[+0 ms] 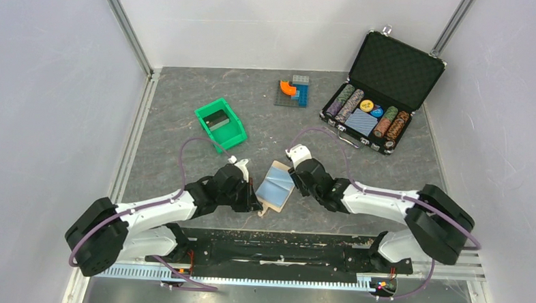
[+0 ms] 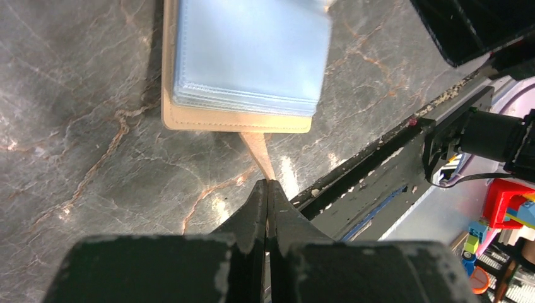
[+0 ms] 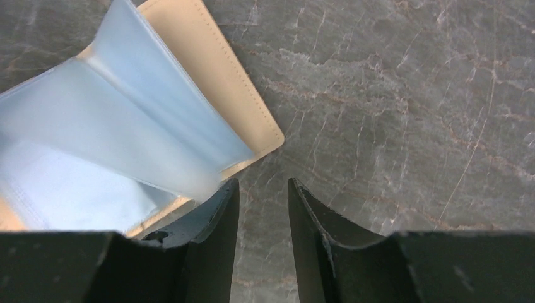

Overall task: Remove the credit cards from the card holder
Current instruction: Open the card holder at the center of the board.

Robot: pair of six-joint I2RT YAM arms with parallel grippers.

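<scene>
1. Right, the stage first: a dark grey mat (image 1: 185,100) veined like marble covers the table. Plain white walls stand on three sides, and aluminium rails (image 1: 127,29) run up the far corners.
2. Far right, a black chip case (image 1: 399,65) stands with its lid up. It holds rows of poker chips (image 1: 342,100) and a blue patterned deck (image 1: 362,121). Any print there is too small to read.
3. Far centre there's a little cluster of toy bricks (image 1: 294,91). Left of it sits a green bin (image 1: 235,133), holding something dark and flat that I cannot make out.
4. Now the card holder (image 1: 276,186): it lies open at near centre, between the two arms, tan edge down and light blue pockets facing up.
5. The left gripper (image 2: 267,189) is clamped tight, jaws pressed together. The tip of the holder's strap tab (image 2: 257,146) is pinched at the fingertips, on the holder's near edge.
6. The right gripper (image 3: 264,184) sits at the holder's right side, jaws partly apart, with only bare mat between them and nothing held. One finger sits right at the edge of a lifted blue pocket leaf (image 3: 145,126). I cannot tell whether it touches.
</scene>
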